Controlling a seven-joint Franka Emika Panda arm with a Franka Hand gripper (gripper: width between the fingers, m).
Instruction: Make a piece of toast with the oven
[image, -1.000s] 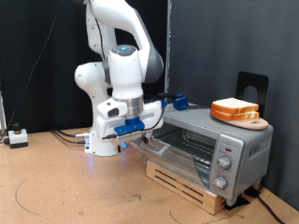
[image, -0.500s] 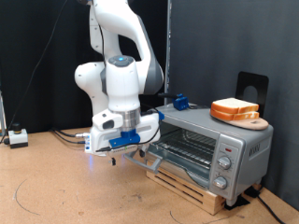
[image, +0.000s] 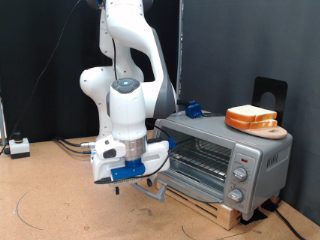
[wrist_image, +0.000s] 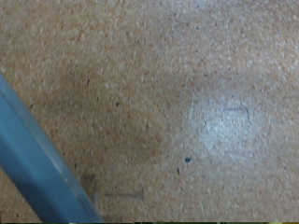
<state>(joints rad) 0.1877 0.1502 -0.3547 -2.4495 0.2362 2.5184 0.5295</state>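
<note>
the toaster oven (image: 225, 155) sits on a low wooden pallet (image: 205, 198) on the brown counter (image: 60, 200), toward the exterior view's right. its glass door (image: 165, 180) is swung down and open, showing the wire rack (image: 200, 152) inside, and two round knobs (image: 240, 172) run down its front panel. on top of the oven, at the end above the knobs, a round wooden board (image: 262, 130) carries two stacked bread slices (image: 252, 116), pale with tan crust; the piece of toast is one of these, and which one cannot be told. a small blue object (image: 191, 108) rests on the oven's top at the other end.

the white arm (image: 125, 70) bends down in front of the oven's open door, and the tool (image: 135, 172) hangs low at the door's outer edge, close to the handle. its fingers are spread. the wrist view shows only speckled counter surface and a blurred blue-grey bar (wrist_image: 37, 163) crossing one corner.
</note>
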